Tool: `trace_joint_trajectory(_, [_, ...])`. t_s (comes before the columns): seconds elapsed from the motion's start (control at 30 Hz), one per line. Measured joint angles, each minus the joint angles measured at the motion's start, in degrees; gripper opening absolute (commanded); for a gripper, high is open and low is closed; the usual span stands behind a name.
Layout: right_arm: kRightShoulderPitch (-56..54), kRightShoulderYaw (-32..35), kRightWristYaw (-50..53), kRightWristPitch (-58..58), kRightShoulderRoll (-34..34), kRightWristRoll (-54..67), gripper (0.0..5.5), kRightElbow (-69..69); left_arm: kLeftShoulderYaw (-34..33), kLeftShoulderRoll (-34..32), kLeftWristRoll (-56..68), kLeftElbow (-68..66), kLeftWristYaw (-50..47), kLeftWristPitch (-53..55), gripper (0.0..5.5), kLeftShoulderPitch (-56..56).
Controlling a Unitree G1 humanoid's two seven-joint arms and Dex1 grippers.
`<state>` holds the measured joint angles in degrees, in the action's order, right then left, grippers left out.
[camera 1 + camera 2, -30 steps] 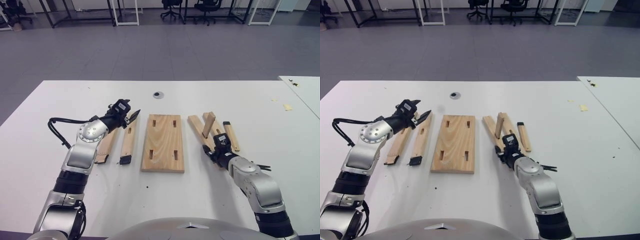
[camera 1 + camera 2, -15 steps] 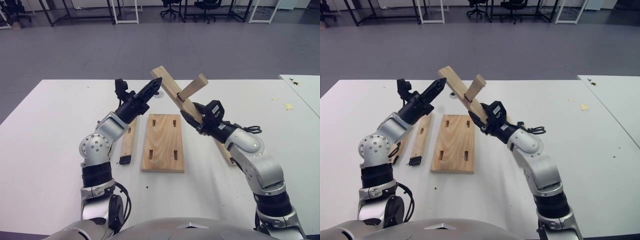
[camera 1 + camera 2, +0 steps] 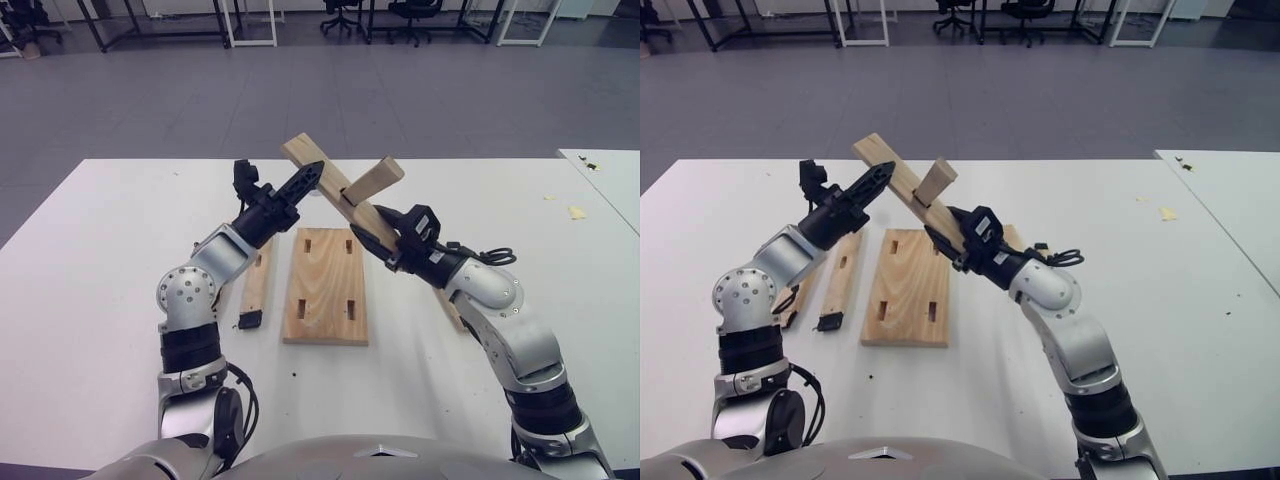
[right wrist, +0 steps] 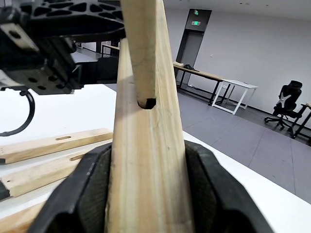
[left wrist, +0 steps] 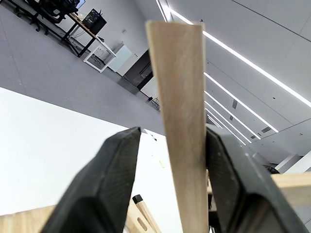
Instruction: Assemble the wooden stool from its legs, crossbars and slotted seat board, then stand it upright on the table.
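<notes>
My right gripper point(image 3: 385, 243) is shut on a wooden leg point(image 3: 335, 185), held slanted in the air above the slotted seat board point(image 3: 326, 285). A short crossbar point(image 3: 375, 180) sticks out of the leg's slot. In the right wrist view the leg point(image 4: 150, 160) sits tight between the pads point(image 4: 92, 194). My left gripper point(image 3: 308, 178) is open at the leg's upper end. In the left wrist view the leg point(image 5: 180, 121) stands between the fingers point(image 5: 107, 184), with a gap on one side. The seat board lies flat on the white table point(image 3: 100, 230).
Two more legs point(image 3: 843, 270) point(image 3: 795, 295) lie left of the seat board under my left arm. Other wooden pieces point(image 3: 452, 310) lie to its right, partly behind my right arm. A second table point(image 3: 610, 180) stands at the far right.
Earlier my right gripper was low on the table and my left one was above it. My right one has since lifted the leg with its crossbar; lately it shifted left and lower, and my left gripper now straddles its top end.
</notes>
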<state>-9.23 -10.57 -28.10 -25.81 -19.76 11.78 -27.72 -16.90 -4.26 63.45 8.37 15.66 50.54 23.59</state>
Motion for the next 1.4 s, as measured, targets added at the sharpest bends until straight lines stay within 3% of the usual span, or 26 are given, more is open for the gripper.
trace_joint_trajectory(0.1, [0.08,-0.36,-0.28,1.00,-0.22,-0.82,2.06,0.49,0.92,0.09,0.00,0.02,-0.06,-0.07,1.14,0.14])
trace_joint_trajectory(0.2, [0.10,-0.46,-0.30,2.13,-0.34,-1.21,2.06,0.80,0.91,0.73,1.68,0.67,-0.90,-0.06,1.04,0.09])
trace_joint_trajectory(0.23, [0.10,-0.46,-0.30,2.34,-0.33,-1.21,2.45,0.81,0.83,0.76,1.86,0.99,-1.13,-0.06,1.04,0.05])
trace_joint_trajectory(0.47, [1.11,-0.83,-1.63,1.06,-1.79,-0.99,3.70,0.77,-3.51,1.29,5.85,6.99,-10.33,-1.36,1.02,-5.05])
trace_joint_trajectory(0.7, [10.84,-0.36,-5.09,-1.15,-8.68,-1.13,3.73,-0.42,-7.93,-5.24,9.82,31.89,-32.50,-0.92,1.02,-22.24])
trace_joint_trajectory(0.83, [15.15,1.04,-3.33,-0.62,-8.54,-1.27,3.73,-1.26,-7.78,-7.31,12.34,37.52,-36.18,-2.81,1.02,-30.38])
trace_joint_trajectory(1.0, [15.93,1.29,-2.60,-0.36,-7.83,-1.26,3.73,-1.26,-4.43,-5.97,6.97,38.95,-35.79,-8.57,1.02,-37.54])
trace_joint_trajectory(1.23, [13.87,-0.90,-2.92,-0.98,-7.78,-2.31,3.73,-2.27,7.42,-4.85,-11.18,42.76,-32.36,-17.00,1.02,-42.06])
trace_joint_trajectory(1.4, [13.98,-0.92,-3.32,-2.47,-8.53,-2.27,3.73,-3.12,9.63,-5.09,-14.67,48.05,-33.88,-17.14,1.02,-45.43])
